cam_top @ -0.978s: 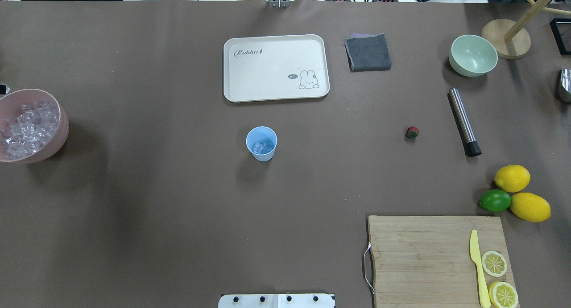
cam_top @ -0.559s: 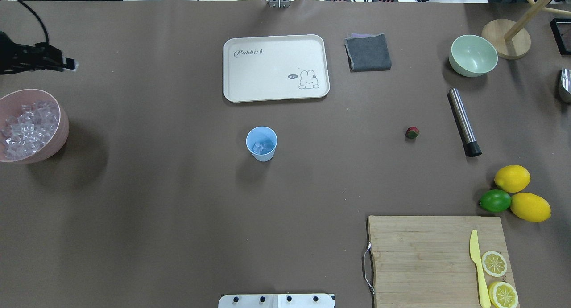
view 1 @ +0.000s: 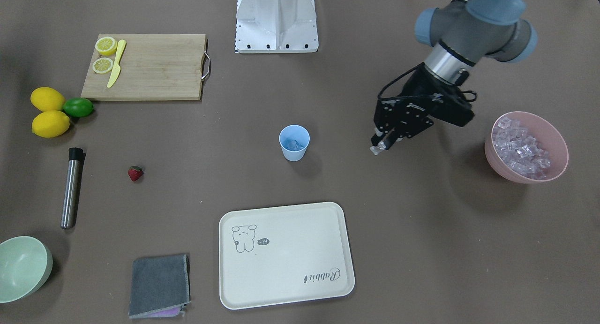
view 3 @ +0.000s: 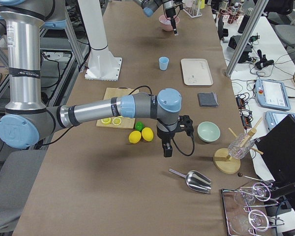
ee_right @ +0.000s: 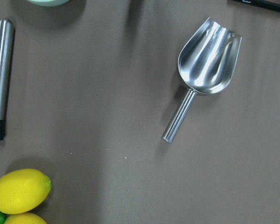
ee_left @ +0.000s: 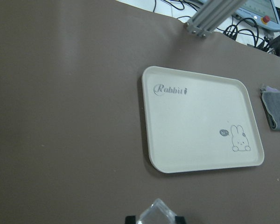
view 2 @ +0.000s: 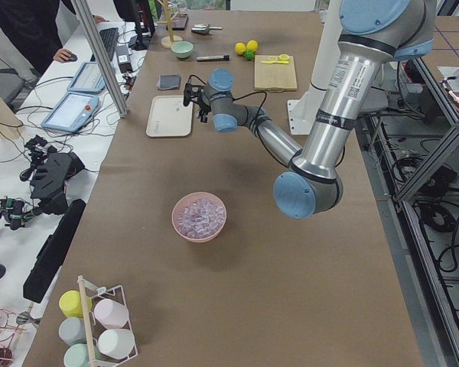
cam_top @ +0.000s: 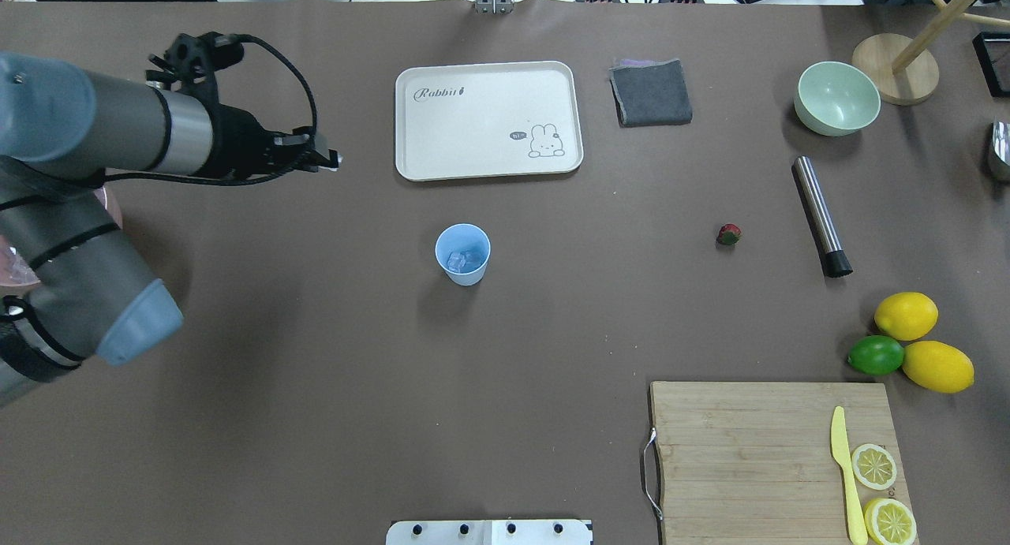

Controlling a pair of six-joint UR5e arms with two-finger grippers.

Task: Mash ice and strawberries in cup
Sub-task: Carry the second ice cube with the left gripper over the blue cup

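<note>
**Fig.** Left gripper (view 1: 378, 146) is pinching one ice cube (ee_left: 157, 212), hovering between the pink bowl (view 1: 558, 141) behind it and the cup (view 1: 294, 154) ahead, which is already holding ice (view 1: 294, 144); strawberry (view 1: 135, 173) is lying far beyond, mashing not yet begun.

A cream tray (cam_top: 473, 131) is lying beside a folded grey cloth (cam_top: 651, 92); a pale-green bowl (cam_top: 836, 98) is sitting near a steel cylinder (cam_top: 820, 214); two lemons (cam_top: 906, 315) and a lime (cam_top: 876, 355) are clustering near a wooden board (cam_top: 742, 450), which is carrying a yellow knife (cam_top: 845, 474) and lemon slices (cam_top: 873, 465).
</note>
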